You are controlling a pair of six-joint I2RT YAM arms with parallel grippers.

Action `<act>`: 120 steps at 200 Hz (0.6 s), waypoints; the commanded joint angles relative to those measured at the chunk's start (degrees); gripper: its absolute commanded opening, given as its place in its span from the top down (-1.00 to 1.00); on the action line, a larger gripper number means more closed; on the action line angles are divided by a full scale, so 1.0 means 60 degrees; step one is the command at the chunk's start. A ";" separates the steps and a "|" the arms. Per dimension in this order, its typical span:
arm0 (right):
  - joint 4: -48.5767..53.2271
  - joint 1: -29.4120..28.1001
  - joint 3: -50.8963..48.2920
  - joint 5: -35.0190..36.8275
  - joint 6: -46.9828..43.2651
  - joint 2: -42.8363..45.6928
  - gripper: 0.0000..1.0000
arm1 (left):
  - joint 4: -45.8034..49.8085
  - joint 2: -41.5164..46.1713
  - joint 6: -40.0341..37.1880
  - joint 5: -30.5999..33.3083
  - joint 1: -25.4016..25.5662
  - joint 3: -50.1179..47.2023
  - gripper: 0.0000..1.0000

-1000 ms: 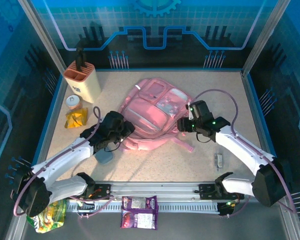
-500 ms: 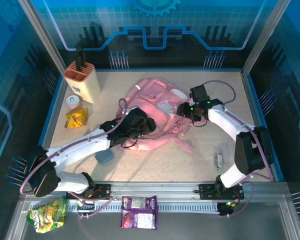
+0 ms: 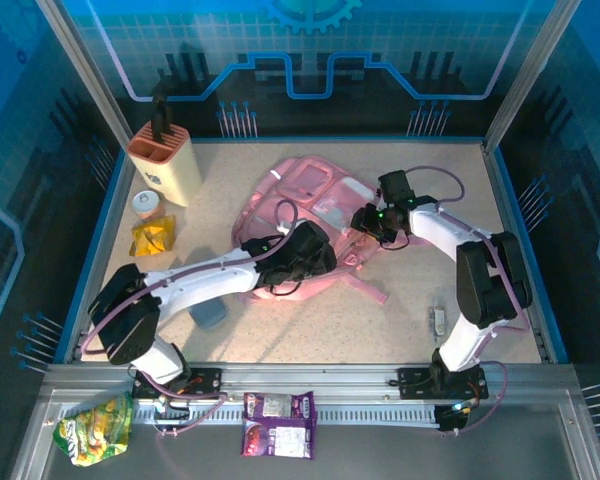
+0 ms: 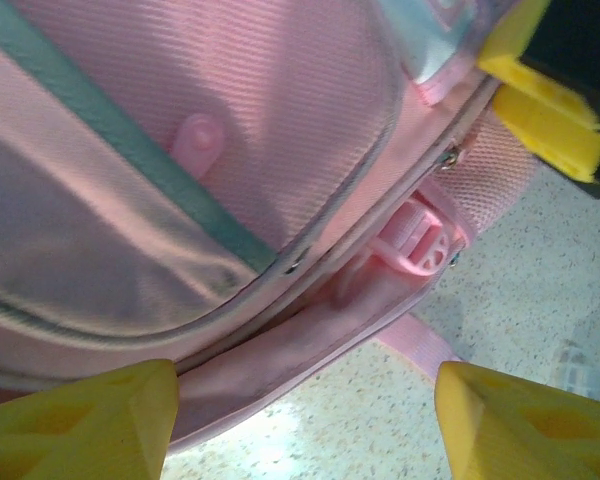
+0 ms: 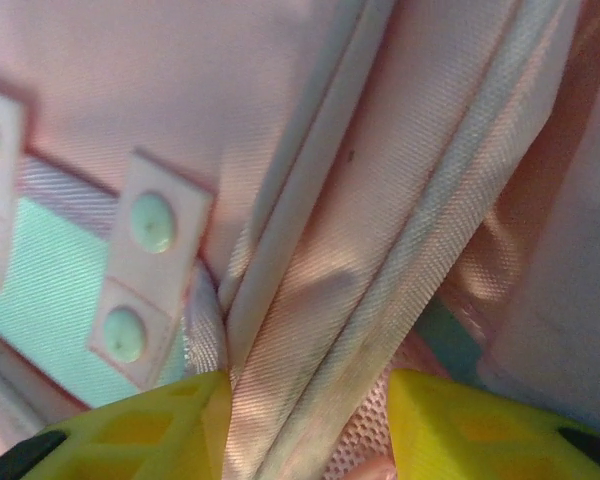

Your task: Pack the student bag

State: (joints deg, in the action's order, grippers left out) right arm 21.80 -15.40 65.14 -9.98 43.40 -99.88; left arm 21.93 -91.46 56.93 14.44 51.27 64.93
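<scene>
The student bag (image 3: pixel 290 215) is a big soft pink backpack. It lies flat in the middle of the table (image 3: pixel 400 330). Its front has zip pockets with grey edges and a pale see-through panel (image 3: pixel 335 208) near the right side. Pink straps (image 3: pixel 368 290) trail out toward the near edge.

From above, the left claw (image 3: pixel 325 255) is over the near part of the bag and the right claw (image 3: pixel 366 222) is at the bag's right edge. The fingers are too small to read in that view.

The left wrist camera shows more. The two yellow fingers (image 4: pixel 80 420) are spread wide and grip nothing. Between them lie the bag's zipped seam, a pink buckle (image 4: pixel 415 240) and a bit of speckled table.

The right wrist camera shows a fold of pink fabric (image 5: pixel 320 300) between that claw's yellow fingers, close to both of them. I cannot tell whether they already press it. This view also shows pale tabs (image 5: pixel 150 222) with green studs beside the fold.

Compared with one second ago, the left arm has reached much further to the right across the bag. The right arm has folded back and brought its claw up to the bag's right edge. The bag is in about the same place.
</scene>
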 commanded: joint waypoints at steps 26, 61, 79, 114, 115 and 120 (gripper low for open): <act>-0.1336 0.0008 -0.0095 -0.0419 0.0740 -0.0300 0.15 | -0.0506 -0.0698 0.0094 -0.0700 0.0329 0.0459 -0.33; -0.1868 -0.0004 -0.0266 -0.0219 0.1047 0.0090 0.55 | -0.0644 -0.0762 0.0490 -0.0821 0.0568 -0.0120 -0.23; -0.1931 0.0003 -0.0267 -0.0168 0.1061 0.0300 0.77 | -0.0718 -0.0753 0.0670 -0.0854 0.0584 -0.0492 -0.13; -0.1906 -0.0001 -0.0153 -0.0325 0.1014 0.0751 1.00 | -0.0808 -0.0850 0.0620 -0.0649 0.0358 -0.0975 0.02; -0.1898 0.0001 -0.0151 -0.0320 0.1007 0.0766 1.00 | -0.0803 -0.0860 0.0613 -0.0649 0.0345 -0.0976 0.02; -0.1878 -0.0003 -0.0137 -0.0345 0.1002 0.0861 1.00 | -0.0783 -0.0903 0.0592 -0.0638 0.0262 -0.1002 0.02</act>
State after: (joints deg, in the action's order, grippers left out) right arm 13.96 -15.31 63.77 -11.18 50.00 -98.78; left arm 17.39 -95.88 60.31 10.22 54.37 60.29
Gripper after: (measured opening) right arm 0.071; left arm 0.499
